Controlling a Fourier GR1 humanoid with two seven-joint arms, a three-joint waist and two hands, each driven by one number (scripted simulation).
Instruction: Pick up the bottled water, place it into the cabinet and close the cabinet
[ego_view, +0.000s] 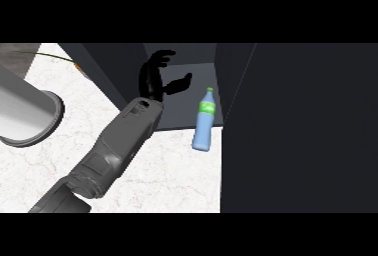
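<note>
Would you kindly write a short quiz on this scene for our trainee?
1. True or false: the left hand holds the bottle.
2. The bottle is mostly: A red, B blue, C black.
3. Fill in: the cabinet stands ___ (open or shut).

Key: 1 false, the hand is apart from the bottle and holds nothing; 2 B; 3 open.
</note>
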